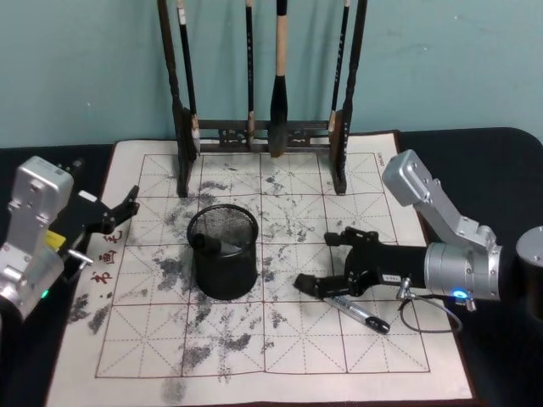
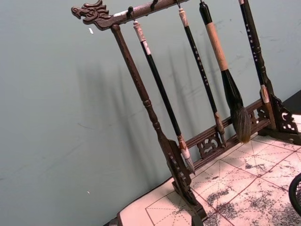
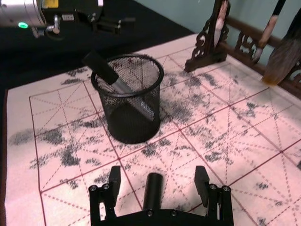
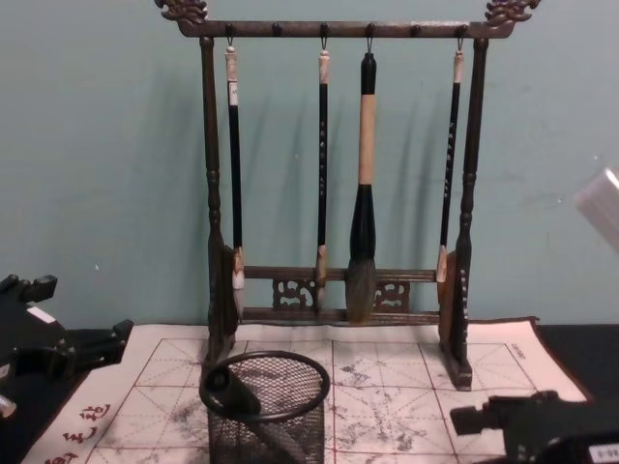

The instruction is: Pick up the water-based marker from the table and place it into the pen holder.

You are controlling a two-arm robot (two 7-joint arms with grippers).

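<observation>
A water-based marker (image 1: 356, 312) with a silver-grey barrel lies slanted on the white mat of the table (image 1: 373, 365), right of the pen holder (image 1: 225, 273). My right gripper (image 1: 322, 261) is low over its near end and open. In the right wrist view a dark cylinder end (image 3: 153, 190) lies between the spread fingers (image 3: 113, 181), touching neither. The black mesh pen holder (image 3: 134, 117) stands upright with another black-capped marker (image 3: 109, 72) leaning inside. My left gripper (image 1: 125, 209) is parked open at the mat's left edge.
A tall dark wooden brush rack (image 1: 263, 131) with several hanging brushes stands at the back of the mat, behind the holder. Red characters (image 1: 103, 264) mark the mat's left side. Bare stained mat lies between the holder and my right gripper.
</observation>
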